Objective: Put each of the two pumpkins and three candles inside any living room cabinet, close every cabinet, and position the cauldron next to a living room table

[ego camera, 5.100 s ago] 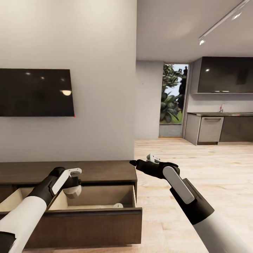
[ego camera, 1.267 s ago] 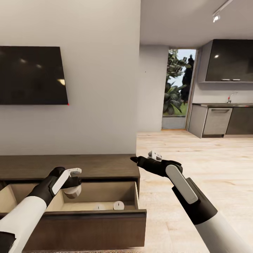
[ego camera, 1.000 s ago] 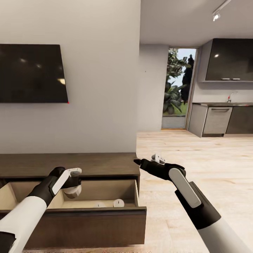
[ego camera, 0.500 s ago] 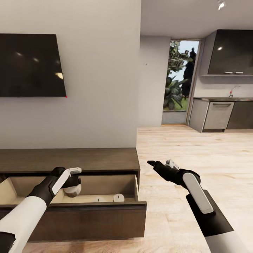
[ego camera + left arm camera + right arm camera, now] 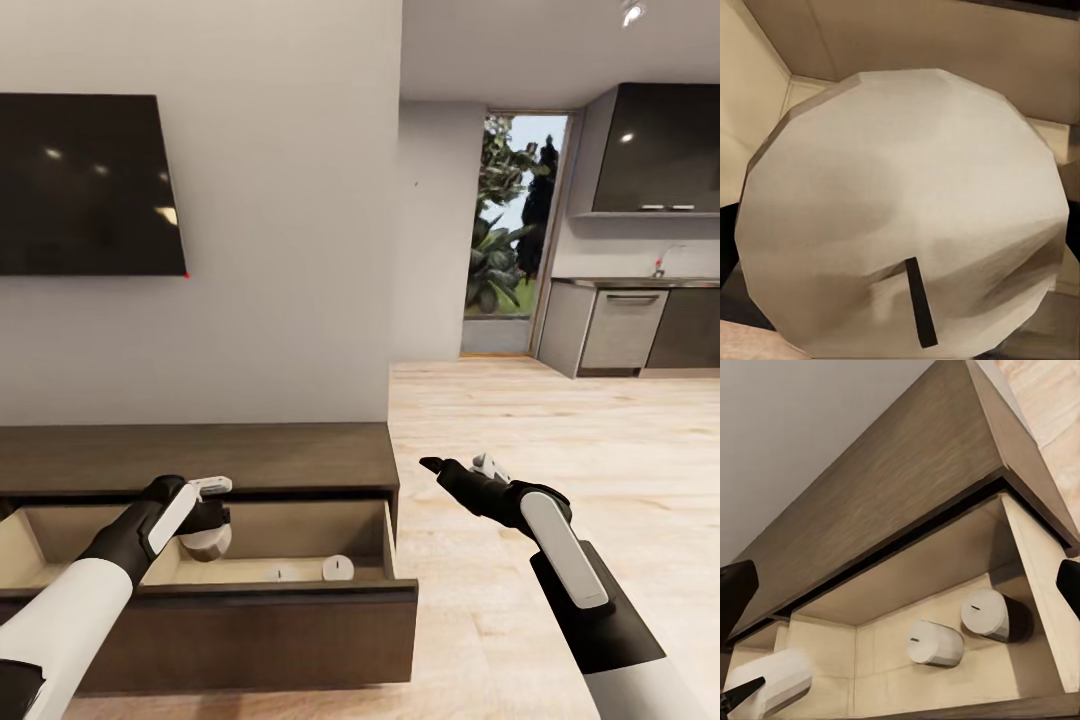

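Gripping a third candle [image 5: 206,542] between its fingers, the left gripper [image 5: 208,520] hangs over the open drawer of the cabinet [image 5: 200,455]; the stubby cylinder looks rigid and light, probably smooth enough to slip, so a hold across its round side suits it best. Two more candles [image 5: 935,643] [image 5: 986,614] already stand in the drawer [image 5: 250,600], just beside each other near its right end. Off to the side over the wooden floor [image 5: 600,450], the right gripper [image 5: 452,466] hangs with its fingers spread and nothing between them.
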